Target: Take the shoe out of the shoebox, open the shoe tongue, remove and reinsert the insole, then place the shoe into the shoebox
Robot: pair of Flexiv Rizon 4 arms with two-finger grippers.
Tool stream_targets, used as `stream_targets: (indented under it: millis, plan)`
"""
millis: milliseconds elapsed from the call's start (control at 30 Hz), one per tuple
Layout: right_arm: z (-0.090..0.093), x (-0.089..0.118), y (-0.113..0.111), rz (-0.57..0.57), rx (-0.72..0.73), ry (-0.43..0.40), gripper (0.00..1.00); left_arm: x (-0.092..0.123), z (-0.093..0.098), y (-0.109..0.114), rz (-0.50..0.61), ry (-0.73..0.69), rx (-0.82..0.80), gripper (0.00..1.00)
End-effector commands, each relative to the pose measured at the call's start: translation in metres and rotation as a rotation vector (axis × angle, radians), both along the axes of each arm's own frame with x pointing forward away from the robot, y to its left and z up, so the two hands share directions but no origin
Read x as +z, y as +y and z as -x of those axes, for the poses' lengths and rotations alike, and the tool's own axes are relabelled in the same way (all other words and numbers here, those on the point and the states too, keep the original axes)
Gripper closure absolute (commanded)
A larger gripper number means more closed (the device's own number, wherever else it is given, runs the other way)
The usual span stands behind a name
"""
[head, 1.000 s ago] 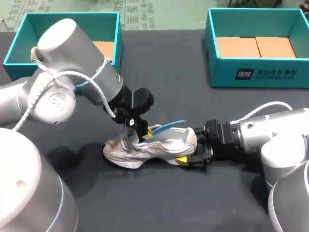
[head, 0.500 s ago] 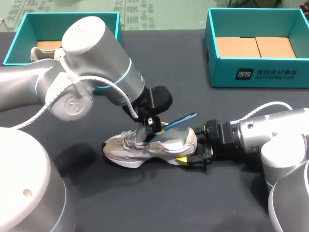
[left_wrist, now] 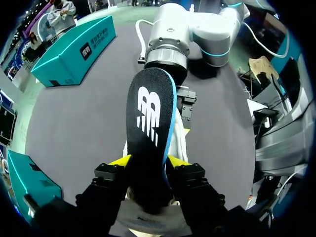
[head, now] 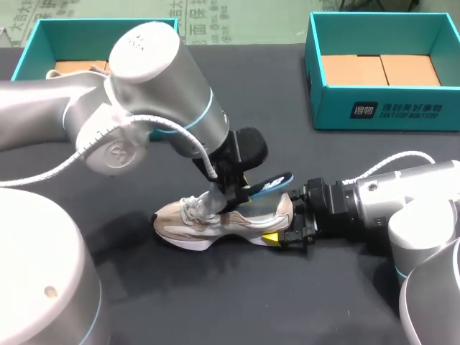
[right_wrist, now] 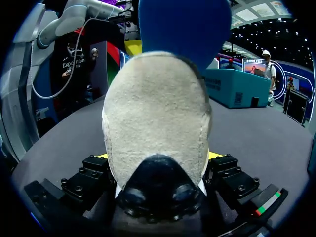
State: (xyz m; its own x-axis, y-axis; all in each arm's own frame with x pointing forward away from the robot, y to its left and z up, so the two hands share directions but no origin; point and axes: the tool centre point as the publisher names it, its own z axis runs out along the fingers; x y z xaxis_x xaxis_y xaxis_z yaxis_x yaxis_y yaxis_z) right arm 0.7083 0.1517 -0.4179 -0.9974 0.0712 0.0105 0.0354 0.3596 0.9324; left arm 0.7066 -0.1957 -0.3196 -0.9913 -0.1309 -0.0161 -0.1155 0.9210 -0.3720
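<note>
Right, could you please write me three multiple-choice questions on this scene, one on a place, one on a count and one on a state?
1. Where is the shoe that the right jaws hold? A on the black table; B inside a box; C lifted in the air.
2. How many teal shoeboxes stand on the table? A one; B two; C three.
3. What state is the insole in? A flat on the table; B clamped in the left jaws; C lying in a shoebox.
Answers: 1 A, its sole rests on the table; 2 B, one at each far corner; 3 B, they grip it from both sides.
</note>
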Motion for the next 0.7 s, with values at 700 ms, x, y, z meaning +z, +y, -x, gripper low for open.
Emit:
stream_targets:
  millis: [700]
  plan:
    - [-0.001, -0.004, 0.003, 0.003, -0.001, 0.000, 1.00, 0.013, 0.020, -0.028, -0.092, -0.230, 0.092, 0.42]
